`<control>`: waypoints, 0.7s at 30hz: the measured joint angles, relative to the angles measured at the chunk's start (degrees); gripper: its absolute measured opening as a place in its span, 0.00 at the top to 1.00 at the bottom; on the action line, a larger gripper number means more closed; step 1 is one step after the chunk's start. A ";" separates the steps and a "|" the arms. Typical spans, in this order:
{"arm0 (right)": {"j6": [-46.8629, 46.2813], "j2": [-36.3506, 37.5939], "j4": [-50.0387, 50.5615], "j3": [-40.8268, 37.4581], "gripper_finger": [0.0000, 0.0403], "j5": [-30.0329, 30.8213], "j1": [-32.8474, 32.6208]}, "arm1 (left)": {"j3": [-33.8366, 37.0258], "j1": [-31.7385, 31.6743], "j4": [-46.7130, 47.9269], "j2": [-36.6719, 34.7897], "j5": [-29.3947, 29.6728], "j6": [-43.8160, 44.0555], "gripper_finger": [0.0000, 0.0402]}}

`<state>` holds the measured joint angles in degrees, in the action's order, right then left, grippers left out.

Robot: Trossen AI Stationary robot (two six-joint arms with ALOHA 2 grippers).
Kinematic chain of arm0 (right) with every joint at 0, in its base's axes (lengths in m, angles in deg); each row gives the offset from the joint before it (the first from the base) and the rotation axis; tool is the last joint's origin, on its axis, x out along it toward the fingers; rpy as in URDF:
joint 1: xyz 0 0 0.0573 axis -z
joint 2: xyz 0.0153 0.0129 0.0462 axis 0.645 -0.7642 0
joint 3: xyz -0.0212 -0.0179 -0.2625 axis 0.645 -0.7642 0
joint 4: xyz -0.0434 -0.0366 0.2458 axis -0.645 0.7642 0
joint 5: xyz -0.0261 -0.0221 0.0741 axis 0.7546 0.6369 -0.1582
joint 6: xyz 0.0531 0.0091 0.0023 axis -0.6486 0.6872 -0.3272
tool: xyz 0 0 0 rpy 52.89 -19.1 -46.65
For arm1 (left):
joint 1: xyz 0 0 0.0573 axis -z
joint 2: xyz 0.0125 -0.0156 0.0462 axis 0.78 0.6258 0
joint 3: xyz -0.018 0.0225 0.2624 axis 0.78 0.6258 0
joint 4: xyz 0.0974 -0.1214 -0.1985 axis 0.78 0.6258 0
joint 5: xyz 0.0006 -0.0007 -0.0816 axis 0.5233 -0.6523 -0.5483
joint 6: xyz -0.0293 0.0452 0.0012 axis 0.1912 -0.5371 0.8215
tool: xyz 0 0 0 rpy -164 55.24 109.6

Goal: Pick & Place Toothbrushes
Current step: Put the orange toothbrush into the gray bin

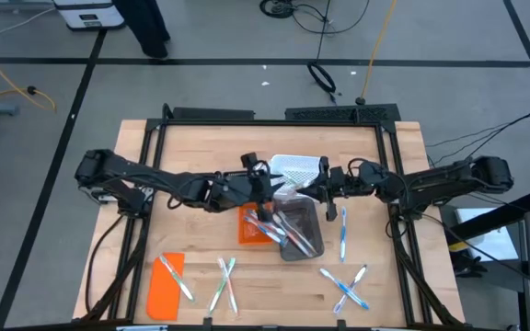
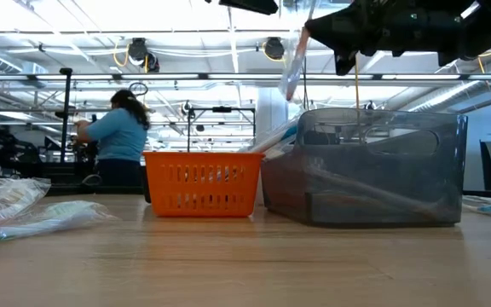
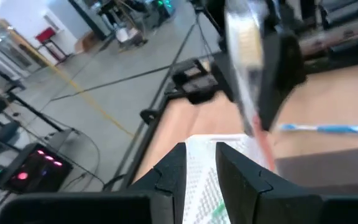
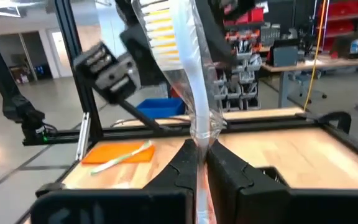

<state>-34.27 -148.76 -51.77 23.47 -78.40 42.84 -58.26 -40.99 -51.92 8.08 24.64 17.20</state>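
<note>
My right gripper [image 4: 199, 163] is shut on a toothbrush in a clear wrapper [image 4: 179, 56], held in the air over the grey bin [image 1: 300, 230] and the white basket. My left gripper [image 3: 201, 163] stands open just to the toothbrush's left, above the white basket [image 3: 197, 177], with nothing between its fingers. In the high view the two grippers face each other at mid-table, left [image 1: 263, 184] and right [image 1: 325, 184]. Loose toothbrushes lie on the table at the right [image 1: 343, 234], near right [image 1: 345, 288] and near left [image 1: 224, 281]. My right gripper pinches the wrapped toothbrush between its two fingers at the gathered clear wrapper on the handle [image 4: 200, 138]. The fingers come roughly level from the table's right and lie across the handle. The brush head [image 4: 160, 31] sticks out past the fingers, and the toothbrush [image 2: 294, 64] is lifted clear above the bin.
An orange lid [image 1: 166, 280] with a toothbrush on it lies near the front left. Bagged toothbrushes [image 2: 24, 209] show close by at the left of the low view. A black frame [image 1: 274, 118] edges the table. A person [image 2: 118, 136] works in the room behind.
</note>
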 joint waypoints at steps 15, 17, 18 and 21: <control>-14.98 1.90 13.39 -0.01 0.98 -8.86 -0.15 | -0.02 0.55 8.74 -1.77 4.51 1.37 0.78; -16.52 1.92 15.90 0.00 0.98 -9.05 -0.21 | -0.02 0.53 10.22 -1.77 4.51 1.31 0.78; -16.95 1.94 17.44 0.00 0.98 -9.05 -0.41 | -0.02 0.51 11.19 -1.77 4.51 1.36 0.78; -18.37 1.85 20.21 -0.04 0.98 -9.05 -0.98 | -0.02 0.35 13.18 -1.75 5.61 1.85 0.78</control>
<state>-52.64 -146.90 -31.56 23.43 -87.45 41.86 -58.28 -40.64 -38.75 6.33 30.25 19.05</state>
